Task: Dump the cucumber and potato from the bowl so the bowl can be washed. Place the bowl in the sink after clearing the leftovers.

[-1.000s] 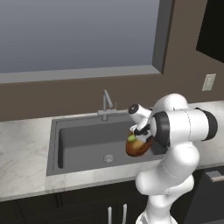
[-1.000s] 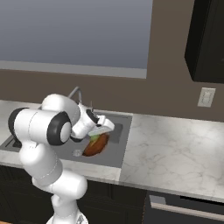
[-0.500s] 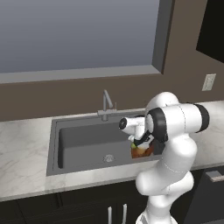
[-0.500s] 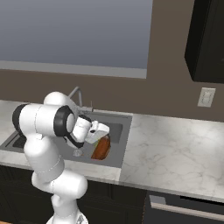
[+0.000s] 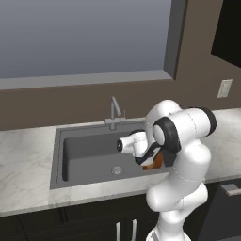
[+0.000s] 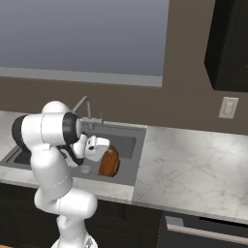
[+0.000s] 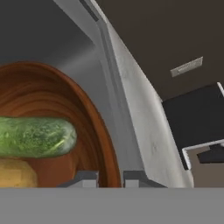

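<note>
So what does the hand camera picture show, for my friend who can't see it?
A shiny reddish-brown bowl is seen from very close, with a green cucumber and a tan potato still inside it. The robot's fingers are shut on the bowl's rim at the bottom. Beside the bowl runs the dark grey sink wall and a pale marble counter.

You saw a glossy reddish-brown bowl (image 7: 94, 127) with wood-like rings, a mottled green cucumber (image 7: 37, 136), a tan-yellow potato (image 7: 15, 174), a dark-grey sink (image 5: 89, 150), and a white-and-grey marbled counter (image 6: 193, 169).
</note>
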{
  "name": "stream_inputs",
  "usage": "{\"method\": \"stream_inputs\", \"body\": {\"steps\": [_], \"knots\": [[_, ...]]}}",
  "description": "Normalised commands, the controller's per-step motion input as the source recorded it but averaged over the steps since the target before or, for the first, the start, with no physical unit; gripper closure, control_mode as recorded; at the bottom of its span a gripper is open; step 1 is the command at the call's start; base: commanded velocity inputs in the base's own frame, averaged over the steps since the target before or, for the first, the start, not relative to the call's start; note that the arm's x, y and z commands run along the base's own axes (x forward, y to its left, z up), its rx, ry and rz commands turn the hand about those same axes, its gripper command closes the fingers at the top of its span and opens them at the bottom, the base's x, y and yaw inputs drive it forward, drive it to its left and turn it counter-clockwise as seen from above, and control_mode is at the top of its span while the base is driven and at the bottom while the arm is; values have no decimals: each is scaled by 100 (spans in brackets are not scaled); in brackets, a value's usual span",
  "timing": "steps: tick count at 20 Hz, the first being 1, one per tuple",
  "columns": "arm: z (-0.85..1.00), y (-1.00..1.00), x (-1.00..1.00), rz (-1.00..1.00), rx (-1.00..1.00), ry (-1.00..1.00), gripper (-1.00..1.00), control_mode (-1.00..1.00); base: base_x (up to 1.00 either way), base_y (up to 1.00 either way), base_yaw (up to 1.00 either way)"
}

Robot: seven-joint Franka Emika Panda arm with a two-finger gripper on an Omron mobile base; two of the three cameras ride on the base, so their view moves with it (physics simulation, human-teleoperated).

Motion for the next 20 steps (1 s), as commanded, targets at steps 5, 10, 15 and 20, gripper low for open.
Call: {"method": "stream_inputs", "body": {"steps": [5, 10, 15, 20], "knots": [[2, 0, 0, 0, -6, -5, 100, -100, 0, 0, 0], [13, -13, -2, 0, -3, -18, 100, -100, 0, 0, 0], [0, -15, -5, 0, 0, -9, 100, -100, 0, 0, 0], [0, -4, -12, 0, -1, -6, 100, -100, 0, 0, 0]]}}
